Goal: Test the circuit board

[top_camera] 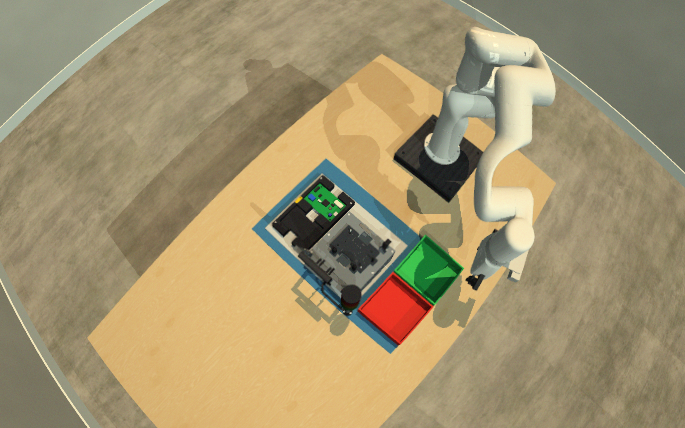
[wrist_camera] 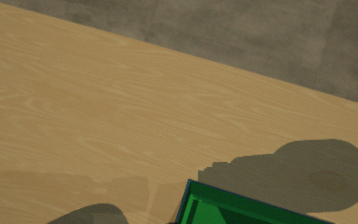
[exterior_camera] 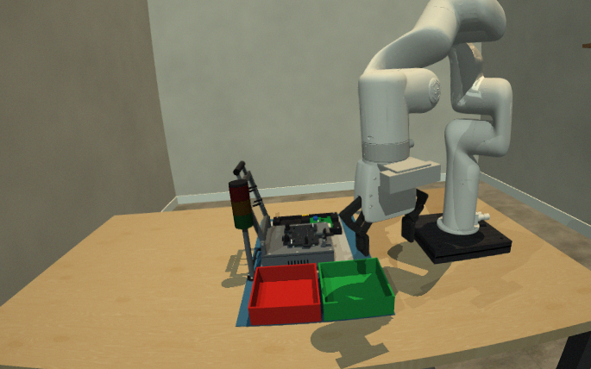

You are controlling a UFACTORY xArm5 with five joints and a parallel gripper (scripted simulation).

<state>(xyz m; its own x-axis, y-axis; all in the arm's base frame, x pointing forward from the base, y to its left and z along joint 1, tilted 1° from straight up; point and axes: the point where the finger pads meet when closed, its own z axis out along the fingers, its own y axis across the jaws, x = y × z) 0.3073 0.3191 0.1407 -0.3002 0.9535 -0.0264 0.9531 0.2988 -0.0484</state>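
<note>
The green circuit board lies in the black tray at the far end of the blue mat; it also shows in the side view. The grey tester stands beside the tray with its lid swung up and open, and its bed holds no board. The signal light stands unlit by the tester. The red bin and the green bin stand side by side at the mat's near end. My gripper is open and empty, above the table beside the green bin.
The arm's black base plate sits on the table behind the green bin. The table edge runs close to the gripper, with floor beyond it.
</note>
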